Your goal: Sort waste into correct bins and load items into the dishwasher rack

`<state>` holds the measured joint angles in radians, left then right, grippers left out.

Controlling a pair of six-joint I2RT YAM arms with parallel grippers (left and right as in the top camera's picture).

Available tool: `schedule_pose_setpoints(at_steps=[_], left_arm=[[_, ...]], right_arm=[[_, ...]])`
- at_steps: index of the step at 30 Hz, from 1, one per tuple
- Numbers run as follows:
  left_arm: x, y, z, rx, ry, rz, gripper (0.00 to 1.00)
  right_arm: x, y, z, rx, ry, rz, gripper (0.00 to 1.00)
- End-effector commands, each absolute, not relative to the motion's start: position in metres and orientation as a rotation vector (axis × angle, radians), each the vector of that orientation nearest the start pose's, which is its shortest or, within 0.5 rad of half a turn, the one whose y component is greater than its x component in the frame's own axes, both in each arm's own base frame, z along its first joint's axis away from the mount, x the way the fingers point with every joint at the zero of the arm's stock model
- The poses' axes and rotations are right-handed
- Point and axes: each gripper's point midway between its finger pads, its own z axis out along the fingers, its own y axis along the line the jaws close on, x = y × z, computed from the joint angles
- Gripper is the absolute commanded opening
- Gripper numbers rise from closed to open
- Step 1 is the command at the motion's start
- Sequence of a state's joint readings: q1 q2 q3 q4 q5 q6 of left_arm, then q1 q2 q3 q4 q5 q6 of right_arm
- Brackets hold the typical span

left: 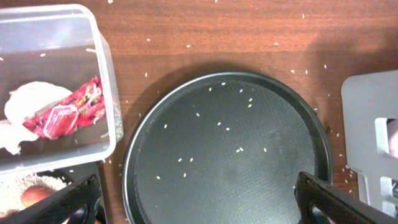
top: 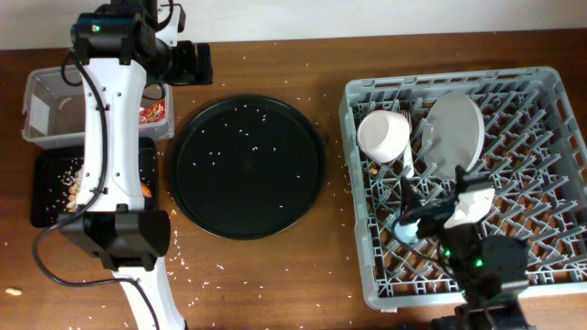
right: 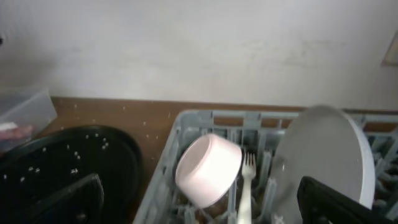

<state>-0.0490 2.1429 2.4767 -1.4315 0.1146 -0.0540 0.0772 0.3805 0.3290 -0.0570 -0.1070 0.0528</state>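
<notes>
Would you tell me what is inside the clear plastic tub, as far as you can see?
Inside the clear tub lie a crumpled white napkin and a red snack wrapper lying partly over it. Anything beneath those two is covered.

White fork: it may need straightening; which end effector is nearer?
Right. The right end effector hovers over the dishwasher rack by the white fork; the left end effector sits near the clear tub.

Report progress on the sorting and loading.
Done: wrapper and napkin in the clear tub; bowl, plate and fork in the rack. In hand: nothing; left hand and right hand are open, empty. Left: rice grains scattered on the round tray and table.
</notes>
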Motion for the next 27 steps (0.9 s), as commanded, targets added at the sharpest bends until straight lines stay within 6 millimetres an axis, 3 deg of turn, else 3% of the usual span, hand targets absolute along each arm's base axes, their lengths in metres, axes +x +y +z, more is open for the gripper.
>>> schedule_pose_setpoints(at_steps=[1, 9, 13, 16, 27], left_arm=[[0.484, -0.040, 0.263, 0.015, 2.646, -0.177, 0.99], [0.484, -0.040, 0.263, 0.015, 2.646, -0.177, 0.99], [0.485, -0.040, 0.264, 0.015, 2.646, -0.177, 0.99], [0.484, -0.040, 0.263, 0.015, 2.646, -0.177, 0.99], [0.484, -0.040, 0.263, 0.016, 2.646, -0.177, 0.99]], right_arm=[[0.257, 0.036, 0.210, -0.088, 1.646, 0.178, 0.99], [0.245, 0.027, 0.172, -0.048, 1.582, 0.142, 0.98], [0.245, 0.026, 0.171, -0.046, 1.587, 0.137, 0.98], [0.245, 0.026, 0.157, -0.046, 1.644, 0.137, 0.98], [0.245, 0.026, 0.157, -0.046, 1.644, 0.137, 0.98]])
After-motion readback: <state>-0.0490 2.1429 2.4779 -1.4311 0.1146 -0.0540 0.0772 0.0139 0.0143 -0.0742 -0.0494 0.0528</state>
